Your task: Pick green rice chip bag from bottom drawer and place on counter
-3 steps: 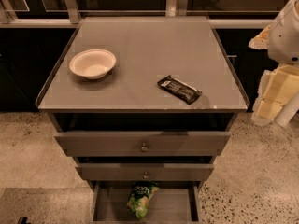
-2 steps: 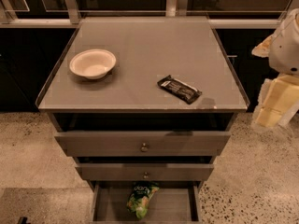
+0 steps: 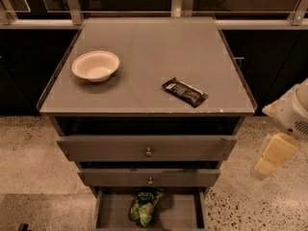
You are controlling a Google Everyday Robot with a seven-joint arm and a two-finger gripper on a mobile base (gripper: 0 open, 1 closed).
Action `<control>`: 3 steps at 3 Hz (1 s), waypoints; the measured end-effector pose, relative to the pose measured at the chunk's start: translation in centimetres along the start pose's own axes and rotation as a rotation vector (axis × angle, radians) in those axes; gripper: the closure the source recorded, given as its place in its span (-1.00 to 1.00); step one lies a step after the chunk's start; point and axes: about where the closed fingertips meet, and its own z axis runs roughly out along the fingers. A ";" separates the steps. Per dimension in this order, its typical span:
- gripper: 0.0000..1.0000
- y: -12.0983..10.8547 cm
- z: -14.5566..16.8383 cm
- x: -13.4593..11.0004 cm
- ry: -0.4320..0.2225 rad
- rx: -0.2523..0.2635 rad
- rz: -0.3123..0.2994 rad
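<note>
Camera view is looking down on a grey three-drawer cabinet standing on a pale speckled floor (image 3: 29, 153). Toward the left of the counter (image 3: 154, 42) — the flat, smooth grey cabinet top with a thin raised rim — a round, shallow cream-white bowl (image 3: 95, 65) is sitting upright, well apart from anything else.

Under the counter, the top grey drawer (image 3: 106, 148) and the middle grey drawer (image 3: 115, 177) are each showing a small round knob and are standing slightly ajar. The bottom drawer (image 3: 113, 211), shallow and plain grey inside, is hanging pulled out further. The crinkly bright green rice chip bag (image 3: 143, 207) is lying inside it, about midway across, with its dark oval label toward the cabinet.

Right of the counter's centre, a flat black bar wrapper (image 3: 185, 91) is lying at a slant near the front rim.

At the far right edge, the pale yellow gripper (image 3: 272, 157) on its white arm is hanging beside the cabinet over the floor, well apart from the bag — it is fully open.
</note>
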 end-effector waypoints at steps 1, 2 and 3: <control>-1.00 0.1 0.1 0.0 0.003 0.000 -0.004; -1.00 0.8 -0.4 0.1 -0.020 0.012 -0.013; -1.00 3.6 2.3 1.5 -0.121 -0.013 -0.012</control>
